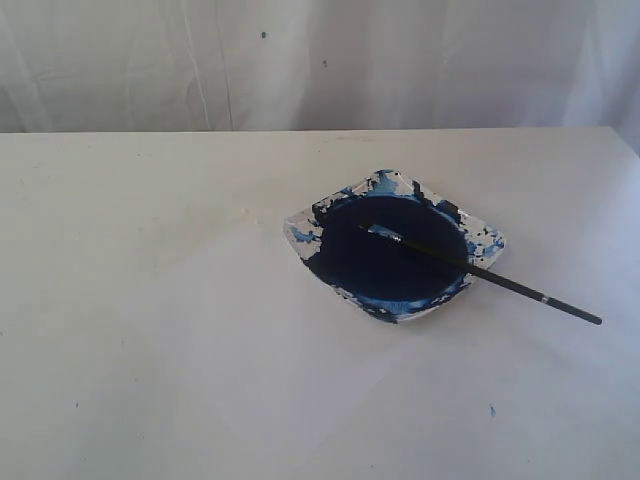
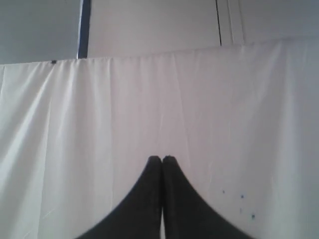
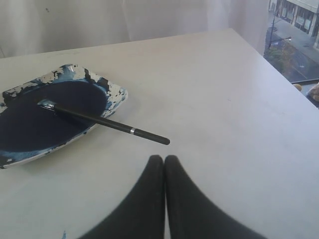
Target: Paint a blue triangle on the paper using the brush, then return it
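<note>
The brush (image 1: 490,277) lies with its bristle tip in the dark blue paint of the splattered white dish (image 1: 300,236), its thin black handle sticking out over the rim onto the table. The paper (image 1: 200,340) is only a faint lighter sheet left of the dish, and no blue triangle shows on it. In the right wrist view my right gripper (image 3: 164,158) is shut and empty, a short way from the handle end of the brush (image 3: 107,123) and the dish (image 3: 115,92). My left gripper (image 2: 162,158) is shut and empty, facing white cloth. Neither gripper appears in the exterior view.
A white curtain hangs behind the table's far edge (image 1: 320,130). A small blue paint speck (image 1: 491,410) marks the table near the front right. The table's right edge (image 3: 269,64) borders a window with a street view.
</note>
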